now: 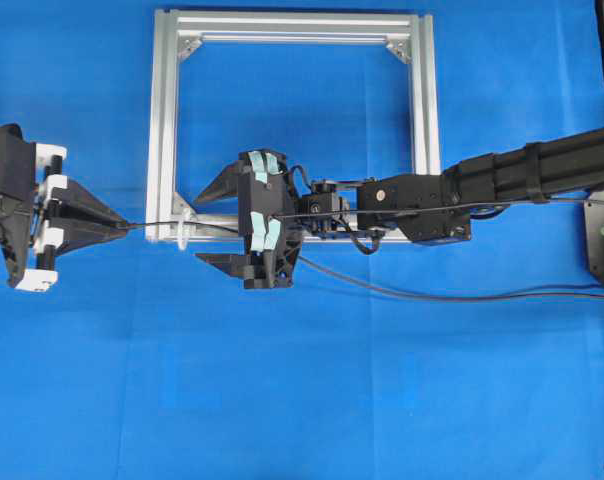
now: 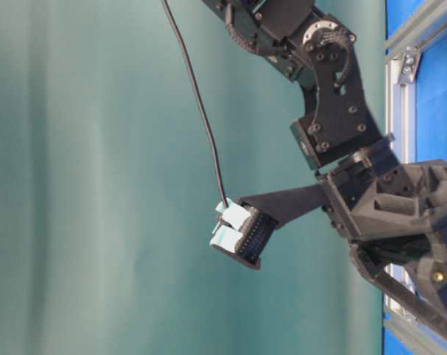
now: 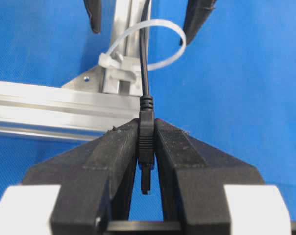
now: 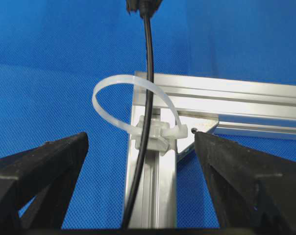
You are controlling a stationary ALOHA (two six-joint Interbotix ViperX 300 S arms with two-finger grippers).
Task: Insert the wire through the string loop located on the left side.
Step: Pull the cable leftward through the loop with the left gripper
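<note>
- Here, the long thin black flexible wire [image 4: 147, 98] already runs through the small whitish translucent string loop [image 4: 133, 107], which is fixed at the near-left corner of the square silver aluminium frame [image 1: 167, 120] lying on the blue cloth.
- The left gripper [image 3: 147, 147], on the outer side of that corner, is clamped on the wire's small black cylindrical plug [image 3: 146, 142], whose tip points back between the jaws.
- The right gripper [image 1: 222, 225], over the frame's near rail by the same corner, has its jaws spread wide on either side of the wire and grips nothing.
- Risk, as I judge it: only the left clamp holds the wire, so a pull at an angle could snag the cable on the loop's fastening block, or bend the thin loop over.
- Another risk: the plug sits in a narrow grip, so a tug from the trailing cable could slide it out.
- Hidden: the table-level view shows neither loop nor plug.
- From overhead the loop is too small to confirm the threading; the wrist views carry that.
</note>
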